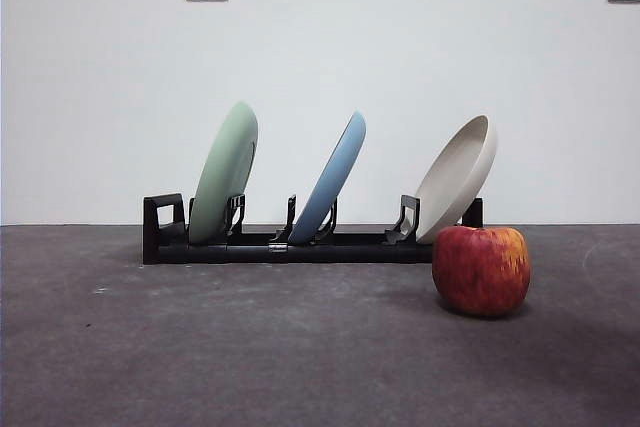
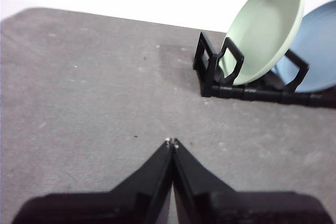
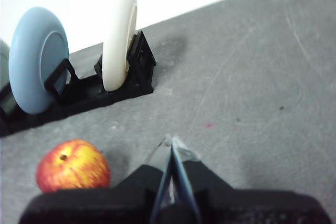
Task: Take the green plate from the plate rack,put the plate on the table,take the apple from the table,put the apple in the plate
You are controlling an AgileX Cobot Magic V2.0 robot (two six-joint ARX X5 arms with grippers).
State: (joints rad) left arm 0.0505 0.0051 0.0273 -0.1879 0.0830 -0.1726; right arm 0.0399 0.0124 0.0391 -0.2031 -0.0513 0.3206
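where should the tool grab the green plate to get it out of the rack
Grip the top rim of the green plate, coming from above. It stands on edge, leaning, at the end slot of the rack, so its lower rim sits behind the holders and only the upper edge is free. The blue plate stands apart from the green one on one side; a thin rim suits a pinch. The left tool looks nearer, jaws shut now.

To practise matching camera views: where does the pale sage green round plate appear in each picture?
Front view: the green plate leans in the black plate rack's leftmost slot.
Left wrist view: it stands at the rack's end, ahead of the gripper.
Right wrist view: only a sliver shows at the edge.
Shared landmark: the blue plate.
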